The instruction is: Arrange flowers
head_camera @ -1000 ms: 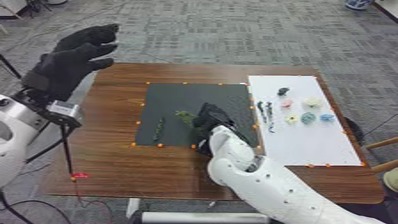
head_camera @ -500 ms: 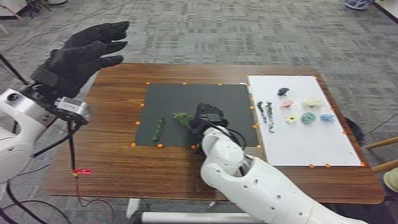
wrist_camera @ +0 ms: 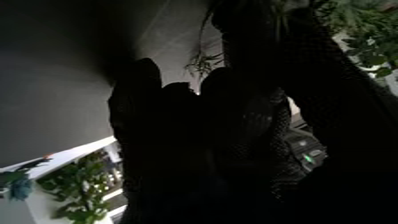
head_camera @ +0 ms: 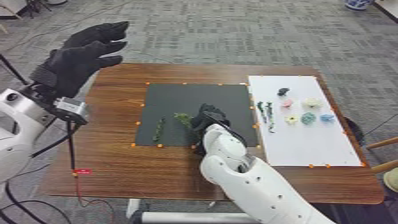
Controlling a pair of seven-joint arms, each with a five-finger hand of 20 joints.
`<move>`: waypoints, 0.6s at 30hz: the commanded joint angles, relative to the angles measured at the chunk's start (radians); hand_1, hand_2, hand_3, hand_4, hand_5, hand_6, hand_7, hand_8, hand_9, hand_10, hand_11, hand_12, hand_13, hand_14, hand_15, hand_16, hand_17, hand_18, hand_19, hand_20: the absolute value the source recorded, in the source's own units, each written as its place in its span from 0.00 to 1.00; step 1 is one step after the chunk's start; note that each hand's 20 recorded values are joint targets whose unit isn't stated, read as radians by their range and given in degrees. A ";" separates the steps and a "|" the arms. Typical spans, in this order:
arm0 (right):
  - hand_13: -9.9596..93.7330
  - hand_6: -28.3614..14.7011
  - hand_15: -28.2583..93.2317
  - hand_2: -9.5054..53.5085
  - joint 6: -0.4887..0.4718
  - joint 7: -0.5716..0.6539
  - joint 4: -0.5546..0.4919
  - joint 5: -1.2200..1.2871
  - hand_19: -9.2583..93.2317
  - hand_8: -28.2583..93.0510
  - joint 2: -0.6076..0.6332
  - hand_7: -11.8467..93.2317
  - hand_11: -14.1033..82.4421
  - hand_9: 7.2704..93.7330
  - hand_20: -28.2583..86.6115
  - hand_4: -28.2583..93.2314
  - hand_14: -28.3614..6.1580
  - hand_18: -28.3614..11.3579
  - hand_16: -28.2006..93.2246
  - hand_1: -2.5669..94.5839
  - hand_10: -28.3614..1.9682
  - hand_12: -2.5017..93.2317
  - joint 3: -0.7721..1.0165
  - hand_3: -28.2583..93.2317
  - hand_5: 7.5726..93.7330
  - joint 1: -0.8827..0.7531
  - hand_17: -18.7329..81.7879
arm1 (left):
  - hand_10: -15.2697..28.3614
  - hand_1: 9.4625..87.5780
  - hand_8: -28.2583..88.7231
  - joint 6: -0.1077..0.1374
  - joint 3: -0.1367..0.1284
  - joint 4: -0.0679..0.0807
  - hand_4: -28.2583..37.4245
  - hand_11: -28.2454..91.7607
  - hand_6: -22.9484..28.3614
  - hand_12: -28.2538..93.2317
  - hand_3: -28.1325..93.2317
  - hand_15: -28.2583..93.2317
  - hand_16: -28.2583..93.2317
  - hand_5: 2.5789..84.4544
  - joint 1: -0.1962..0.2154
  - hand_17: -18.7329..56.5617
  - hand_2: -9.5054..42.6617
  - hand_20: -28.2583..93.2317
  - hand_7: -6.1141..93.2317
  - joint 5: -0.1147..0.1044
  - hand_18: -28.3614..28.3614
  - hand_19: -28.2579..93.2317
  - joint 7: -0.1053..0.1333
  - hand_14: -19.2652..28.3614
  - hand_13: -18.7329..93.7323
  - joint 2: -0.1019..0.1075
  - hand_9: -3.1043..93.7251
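Right arm (head_camera: pixel 253 182) has swung slightly left; the right hand (head_camera: pixel 211 119), grip unclear, is over black mat (head_camera: pixel 173 95) beside feathery greenery (head_camera: pixel 183 118). Fabric-gloved left hand (head_camera: pixel 73 60) is raised, loosely open, empty.

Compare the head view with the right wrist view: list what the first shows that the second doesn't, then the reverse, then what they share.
Head view: the left hand raised at the left; the pale yellow flower and pink flower on the white sheet.
Right wrist view: a small green light.
Both: the right hand and some greenery.
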 commanded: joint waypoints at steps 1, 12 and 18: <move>0.94 0.73 0.91 0.13 -0.081 0.044 0.028 0.136 0.94 0.37 0.046 0.51 0.77 0.97 0.53 0.07 0.60 0.20 0.59 0.38 0.69 0.53 -0.050 0.94 0.93 -0.142 0.62 | 0.53 0.20 0.16 -0.003 -0.019 -0.006 0.00 0.41 0.47 0.39 0.75 0.54 0.18 0.20 0.010 0.09 0.00 0.32 0.27 -0.006 0.84 0.50 0.002 0.62 0.19 0.003 0.15; 0.92 0.69 0.89 0.19 -0.186 0.036 0.001 0.155 0.94 0.17 0.053 0.50 0.73 0.96 0.51 0.04 0.57 0.17 0.59 0.24 0.65 0.53 -0.026 0.89 0.94 -0.130 0.60 | 0.53 0.21 0.16 -0.005 -0.022 -0.008 0.00 0.41 0.47 0.39 0.75 0.54 0.18 0.20 0.013 0.09 0.00 0.32 0.26 -0.006 0.84 0.51 0.002 0.63 0.19 0.004 0.15; 0.91 0.68 0.89 0.17 -0.197 0.015 -0.013 0.110 0.94 0.18 0.067 0.50 0.73 0.96 0.51 0.03 0.57 0.18 0.59 0.23 0.66 0.53 -0.029 0.89 0.93 -0.124 0.59 | 0.53 0.20 0.16 0.001 -0.028 -0.011 0.00 0.41 0.47 0.39 0.75 0.54 0.19 0.20 0.024 0.09 0.00 0.32 0.26 -0.004 0.84 0.50 0.005 0.63 0.19 0.002 0.15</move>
